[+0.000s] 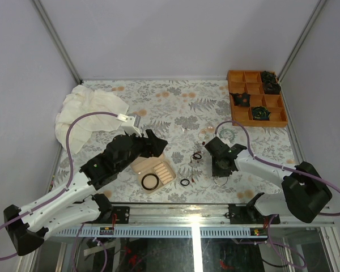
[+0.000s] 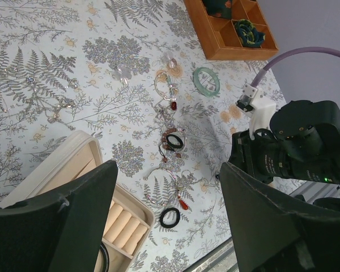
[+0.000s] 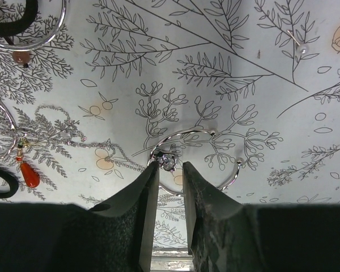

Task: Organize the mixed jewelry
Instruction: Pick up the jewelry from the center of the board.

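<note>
Jewelry [image 1: 195,158] lies scattered on the flowered table [image 1: 158,102] between the arms. The left gripper [image 1: 152,141] gapes wide above the beige box [image 1: 161,169], holding nothing. The right gripper [image 3: 170,170] has its jaws narrowly parted and clamps nothing. Its wrist view shows the thin silver ring [image 3: 169,162] at its tips.

The fern-printed table [image 1: 175,107] carries a white cloth [image 1: 88,110] at upper left and an orange compartment tray [image 1: 237,86] at upper right. A beige ridged box [image 1: 161,169] lies at lower centre, with the mixed jewelry [image 1: 197,156] scattered just right of it.

White arms [image 1: 56,205] with black wrists [image 1: 122,153] — purple cables [image 1: 69,139] looping off each.
</note>
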`<state>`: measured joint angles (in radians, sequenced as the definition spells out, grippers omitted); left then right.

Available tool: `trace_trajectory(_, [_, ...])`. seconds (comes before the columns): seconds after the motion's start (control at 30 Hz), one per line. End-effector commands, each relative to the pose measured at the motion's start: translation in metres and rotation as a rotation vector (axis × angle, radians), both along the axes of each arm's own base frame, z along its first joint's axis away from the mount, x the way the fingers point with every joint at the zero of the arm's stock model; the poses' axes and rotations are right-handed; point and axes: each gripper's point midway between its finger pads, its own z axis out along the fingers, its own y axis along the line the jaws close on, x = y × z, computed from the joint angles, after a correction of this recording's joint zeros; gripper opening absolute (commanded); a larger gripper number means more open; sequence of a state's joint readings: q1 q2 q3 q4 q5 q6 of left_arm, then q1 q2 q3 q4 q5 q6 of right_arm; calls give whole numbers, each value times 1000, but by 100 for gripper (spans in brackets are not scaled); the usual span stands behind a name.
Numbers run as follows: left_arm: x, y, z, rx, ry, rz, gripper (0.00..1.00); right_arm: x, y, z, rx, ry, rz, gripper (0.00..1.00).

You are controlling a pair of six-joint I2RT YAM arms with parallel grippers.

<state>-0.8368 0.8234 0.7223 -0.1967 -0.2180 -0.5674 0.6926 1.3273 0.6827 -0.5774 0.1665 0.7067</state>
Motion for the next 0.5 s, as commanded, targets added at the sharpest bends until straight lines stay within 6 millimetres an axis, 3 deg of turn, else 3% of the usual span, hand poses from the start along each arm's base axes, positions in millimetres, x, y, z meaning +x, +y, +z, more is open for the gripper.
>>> trace_trajectory(0.0, [5, 2, 16, -16, -36, 19, 73, 2, 4, -2, 23, -3, 11, 30])
trace_trajectory(0.27, [3, 2, 14, -22, -30, 17, 73, -1, 5, -10, 23, 18, 18, 36])
trace_trajectory(0.47, [3, 2, 15, -24, -29, 18, 73, -2, 7, -14, 28, 28, 21, 35])
